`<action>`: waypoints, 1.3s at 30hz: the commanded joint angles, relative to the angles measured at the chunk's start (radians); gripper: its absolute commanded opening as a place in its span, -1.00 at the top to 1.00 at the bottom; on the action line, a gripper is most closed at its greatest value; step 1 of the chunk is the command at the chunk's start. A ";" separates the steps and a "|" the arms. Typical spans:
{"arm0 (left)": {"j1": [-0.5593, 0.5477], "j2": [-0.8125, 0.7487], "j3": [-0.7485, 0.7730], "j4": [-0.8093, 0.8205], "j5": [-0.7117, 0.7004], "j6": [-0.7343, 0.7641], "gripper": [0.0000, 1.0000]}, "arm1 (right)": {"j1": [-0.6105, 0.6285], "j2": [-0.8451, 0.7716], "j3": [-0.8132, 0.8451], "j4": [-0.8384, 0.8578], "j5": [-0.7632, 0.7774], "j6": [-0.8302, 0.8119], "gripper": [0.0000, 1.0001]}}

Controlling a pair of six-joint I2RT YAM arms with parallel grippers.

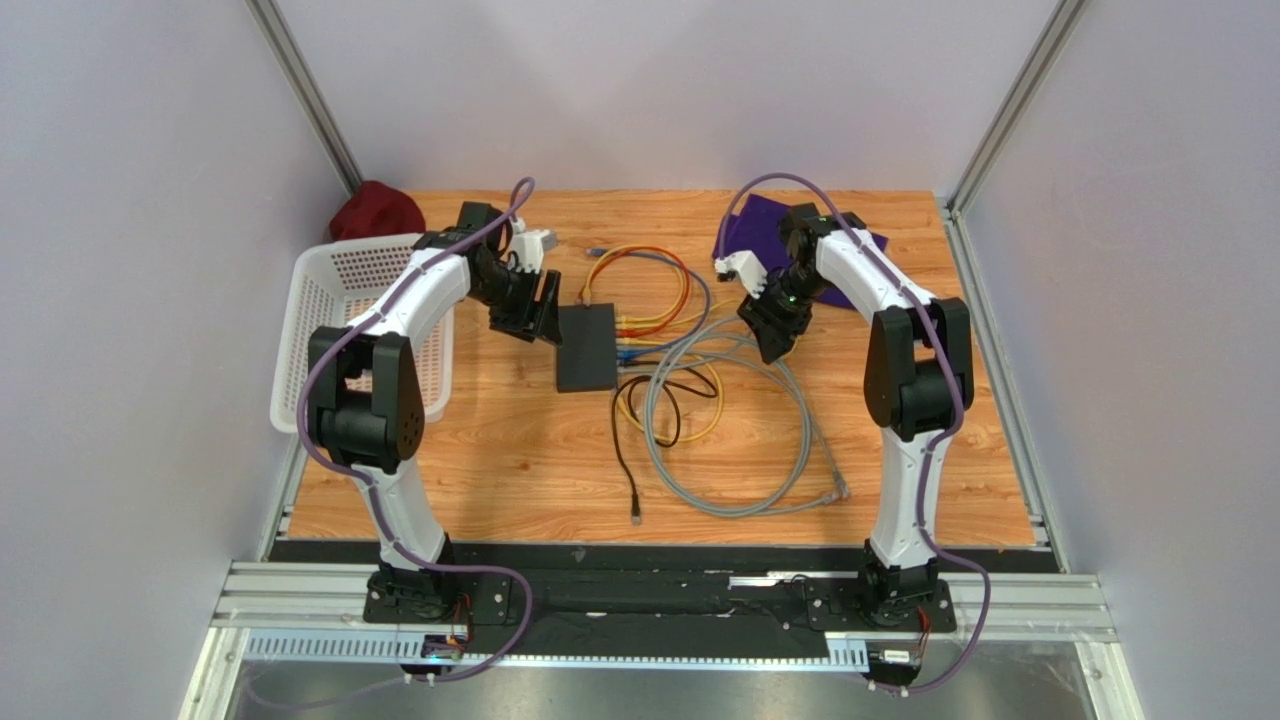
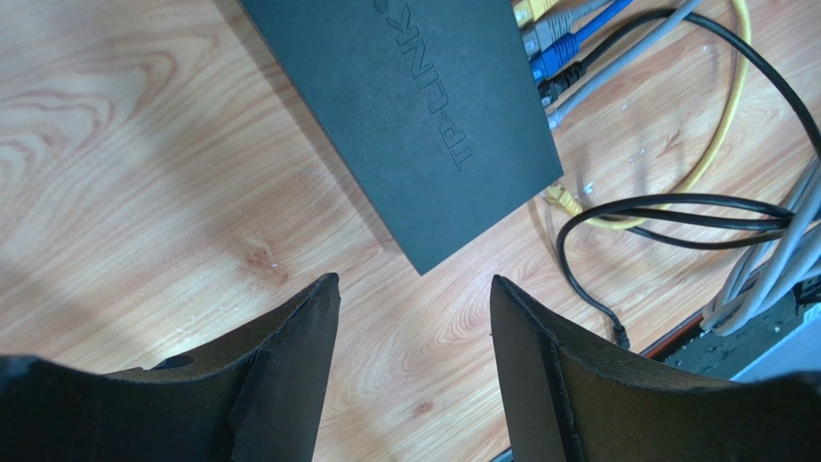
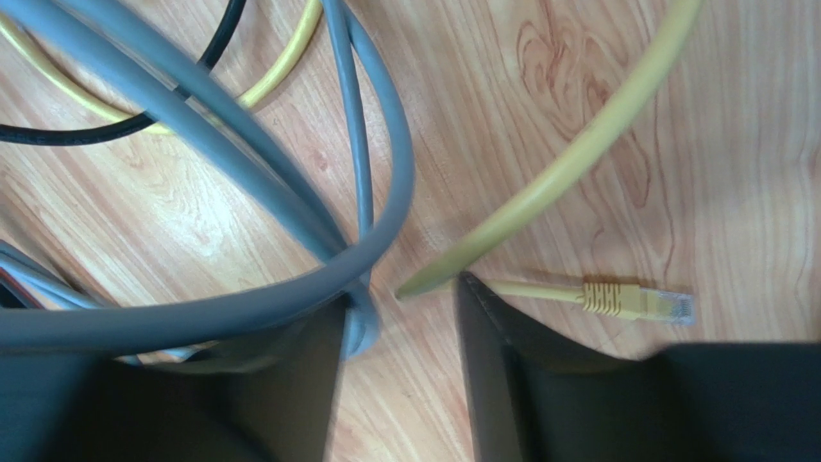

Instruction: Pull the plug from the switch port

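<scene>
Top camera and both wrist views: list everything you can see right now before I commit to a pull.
Switch: one, black, mid-table.
Plugged-in plugs: at least three, yellow, grey and blue, along the switch's port edge.
Cables: several, grey, yellow, orange, blue and black, tangled right of the switch.
Loose plugs: several, yellow, blue, black and grey, lying on the wood, a yellow one by the right pincer.
Basket: one, white mesh, left table edge.
Red cloth: one, far left corner.
Purple cloth: one, far right.
Table: one, wood.
Left pincer: open, by the switch's corner.
Right pincer: open, among the grey cables.
</scene>
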 commanded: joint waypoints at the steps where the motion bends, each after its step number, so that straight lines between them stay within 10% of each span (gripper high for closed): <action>1: 0.004 -0.053 -0.017 0.005 0.023 0.025 -0.35 | -0.002 -0.108 0.021 0.015 0.039 0.029 -0.18; 15: 0.004 -0.027 0.096 -0.036 -0.015 0.038 -0.40 | -0.014 -0.036 0.539 -0.284 -0.149 0.004 -0.63; 22: 0.004 0.011 0.131 -0.113 0.043 0.051 -0.40 | -0.053 -0.114 0.290 -0.361 0.042 -0.179 -0.66; 27: 0.004 0.019 0.142 -0.145 0.066 0.028 -0.40 | -0.122 -0.152 0.500 -0.436 -0.001 -0.131 -0.72; 31: 0.004 -0.030 0.077 -0.084 0.040 0.000 -0.40 | -0.085 -0.232 0.523 -0.276 0.122 -0.119 -0.81; 39: 0.007 -0.076 0.015 0.031 -0.070 -0.085 -0.40 | 0.058 -0.335 0.008 0.298 0.569 0.182 -0.83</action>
